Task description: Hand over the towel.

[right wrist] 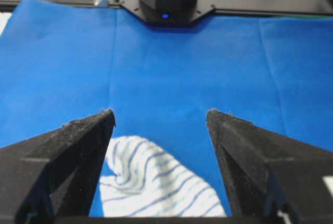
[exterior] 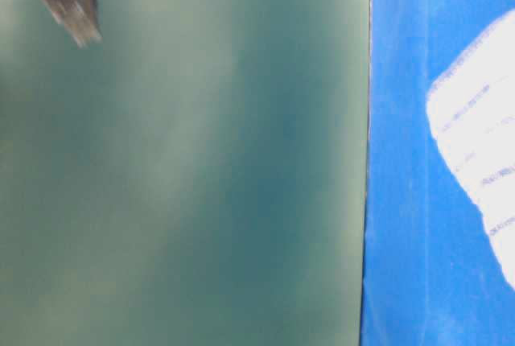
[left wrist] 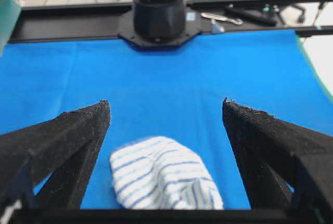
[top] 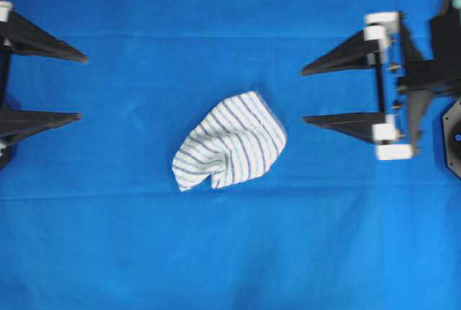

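One towel: a small soft white cloth with thin blue and grey stripes (top: 230, 140), lying crumpled in a loose mound on the plain blue table cover (top: 144, 252), held by neither gripper.
Towel's look: bunched and folded over itself, one rounded corner pushed up, creases running across the stripes; judged limp and easy to pinch at a raised fold.
Towel's place by the right gripper: ahead of the right gripper (top: 304, 95) and off toward one fingertip, near but apart from it; in the right wrist view the cloth (right wrist: 156, 185) sits low between the two black fingers (right wrist: 67, 156), closer to the left-hand one.
Towel's place by the left gripper: well ahead of the left gripper (top: 81, 86), with bare cover between; in the left wrist view it (left wrist: 164, 174) lies between the fingers (left wrist: 62, 146), again nearer the left-hand one.
Right gripper's state: jaws spread wide, nothing between them.
Left gripper's state: jaws spread wide, nothing between them.
Step in hand: the approach before the first pick; no grasp yet made.
Next move calls for: the nearer right gripper to come down over a raised fold, straddle it and close, then lift the cloth clear toward the left gripper.
Table-level view: mostly a blurred green surface; only an edge of the white cloth (exterior: 483, 137) shows.
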Controlling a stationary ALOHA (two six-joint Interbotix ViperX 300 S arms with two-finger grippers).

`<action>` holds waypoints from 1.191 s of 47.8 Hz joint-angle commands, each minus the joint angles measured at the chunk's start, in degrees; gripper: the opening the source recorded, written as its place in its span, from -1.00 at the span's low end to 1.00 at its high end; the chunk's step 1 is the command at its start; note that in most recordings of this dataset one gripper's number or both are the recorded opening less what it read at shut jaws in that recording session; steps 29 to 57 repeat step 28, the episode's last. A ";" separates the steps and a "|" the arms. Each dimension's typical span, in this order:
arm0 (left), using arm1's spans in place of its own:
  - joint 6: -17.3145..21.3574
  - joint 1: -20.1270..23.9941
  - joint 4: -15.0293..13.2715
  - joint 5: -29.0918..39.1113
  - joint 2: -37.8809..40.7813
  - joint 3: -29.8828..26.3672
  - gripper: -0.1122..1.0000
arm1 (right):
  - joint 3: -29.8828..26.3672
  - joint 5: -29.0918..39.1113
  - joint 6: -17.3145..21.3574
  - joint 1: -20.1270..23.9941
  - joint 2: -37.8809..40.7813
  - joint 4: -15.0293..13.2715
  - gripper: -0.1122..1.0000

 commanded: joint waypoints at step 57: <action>-0.62 -0.09 -0.44 -1.32 -21.09 18.63 0.87 | 25.84 -4.22 0.09 0.00 -24.70 0.18 0.50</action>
